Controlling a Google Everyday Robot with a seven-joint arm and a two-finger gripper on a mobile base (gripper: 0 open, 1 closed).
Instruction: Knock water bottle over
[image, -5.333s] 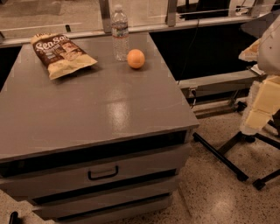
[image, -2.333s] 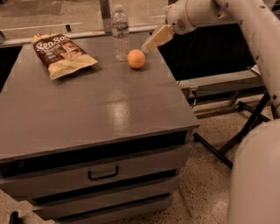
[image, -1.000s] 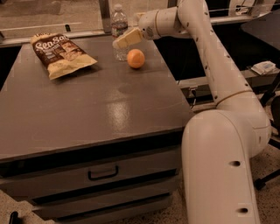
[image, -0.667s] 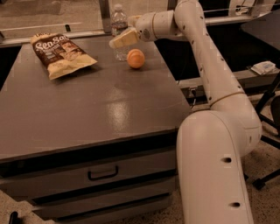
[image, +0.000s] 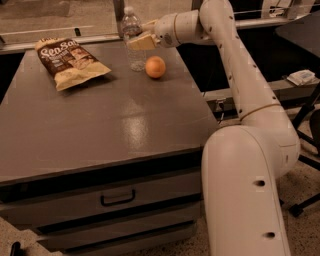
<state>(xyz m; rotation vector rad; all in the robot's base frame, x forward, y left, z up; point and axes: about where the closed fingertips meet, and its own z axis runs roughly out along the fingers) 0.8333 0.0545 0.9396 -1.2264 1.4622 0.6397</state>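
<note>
Gripper: moved left, now seemingly touching water bottle at mid-height
Grip: partly open, closing
Water bottle: still upright; gripper closing on it

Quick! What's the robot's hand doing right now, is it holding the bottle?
Gripper: at the upper half of the water bottle, on the side near the orange; partly open and closing.

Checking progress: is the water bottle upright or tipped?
Upright: the water bottle stands cap-up on the cabinet; the gripper is beside it.
</note>
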